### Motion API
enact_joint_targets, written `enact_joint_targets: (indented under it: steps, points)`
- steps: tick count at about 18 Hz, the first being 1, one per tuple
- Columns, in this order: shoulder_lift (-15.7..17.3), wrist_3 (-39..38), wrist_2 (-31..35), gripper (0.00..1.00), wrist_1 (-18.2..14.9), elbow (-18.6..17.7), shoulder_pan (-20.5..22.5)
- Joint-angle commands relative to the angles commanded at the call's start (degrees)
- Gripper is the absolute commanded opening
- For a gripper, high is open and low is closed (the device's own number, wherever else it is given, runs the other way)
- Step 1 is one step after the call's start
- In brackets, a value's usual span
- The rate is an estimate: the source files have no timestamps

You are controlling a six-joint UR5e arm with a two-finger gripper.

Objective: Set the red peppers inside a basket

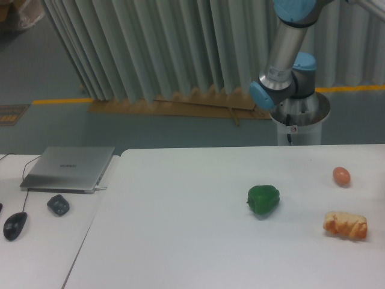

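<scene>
No red pepper or basket in view. Claw out of view too, so can't tell its grip. Risk: arm (283,54) grabs green pepper (263,200) on bench (180,229) by mistake.

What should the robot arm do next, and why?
Probably swing the arm back into view over the table. Only its base and lower links show; the gripper is out of frame. On the table are a green pepper, an egg and a bread-like piece; no red pepper or basket shows.
</scene>
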Motion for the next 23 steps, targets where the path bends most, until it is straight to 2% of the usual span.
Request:
enact_joint_targets:
  steps: [2,4,6,9,23]
  points:
    - [0.8,-1.9,-1.3,1.0,-3.4,0.1,-0.8]
    - [1.1,-5.0,-1.1,1.0,-5.3,0.2,-3.0]
    - [0.9,-8.0,-0.1,1.0,-5.4,0.2,-4.4]
    - [1.0,-8.1,0.4,1.0,-5.4,0.0,-6.0]
    - [0.9,-8.3,0.6,1.0,-5.0,0.2,-6.4]
